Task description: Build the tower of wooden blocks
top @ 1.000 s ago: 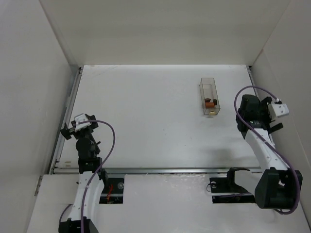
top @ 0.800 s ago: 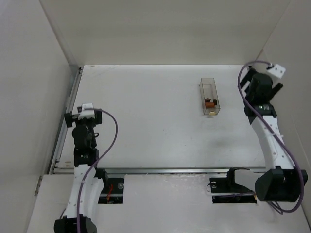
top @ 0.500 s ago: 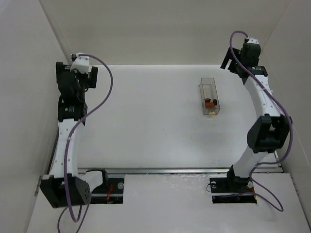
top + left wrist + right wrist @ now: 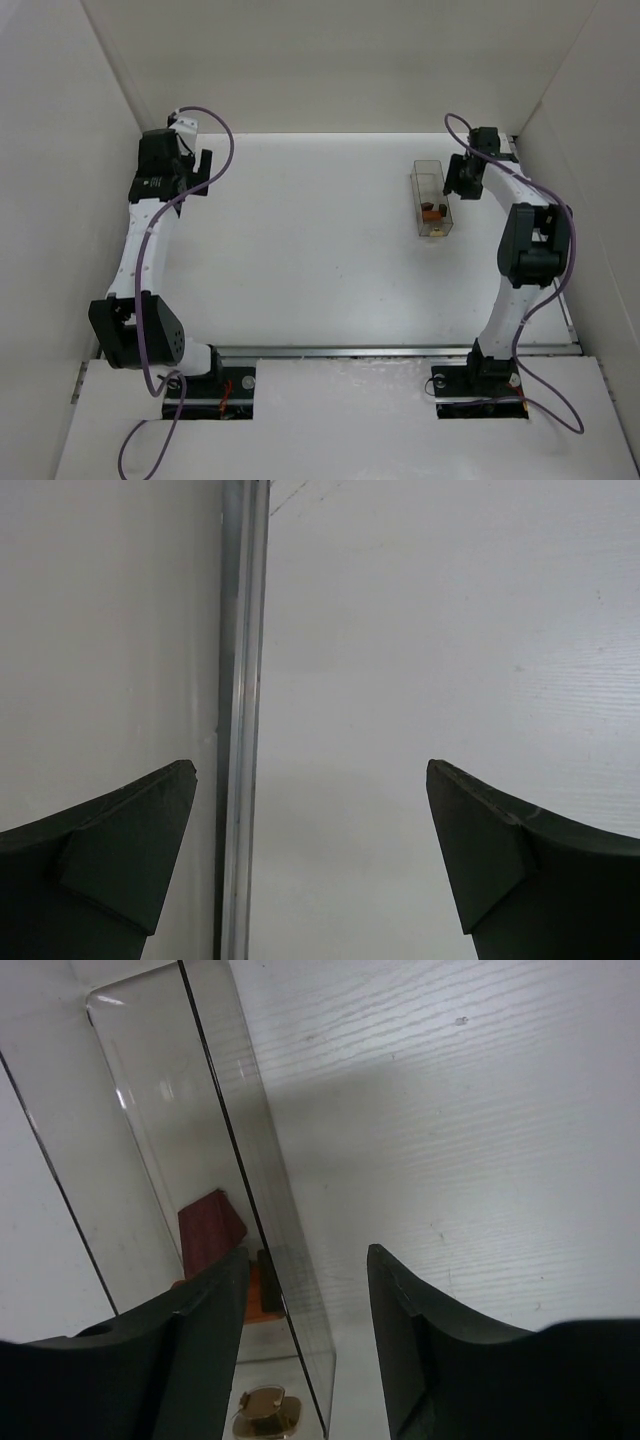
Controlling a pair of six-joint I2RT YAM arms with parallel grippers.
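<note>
Two wooden pieces, a dark brown block point(image 4: 208, 1232) and an orange-brown piece point(image 4: 260, 1298), are lying in the clear container's point(image 4: 428, 172) nearer end, just inside the long wall that the right end effector point(image 4: 305, 1255) is straddling, parted and empty, the wide-open left end effector point(image 4: 200, 170) hanging well apart from that container.

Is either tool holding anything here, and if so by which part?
Nothing is held. The left tool is open and empty. The right tool straddles a long wall of the clear container, not clamped.

No readable text, no labels, brands, numbers or signs in any view
</note>
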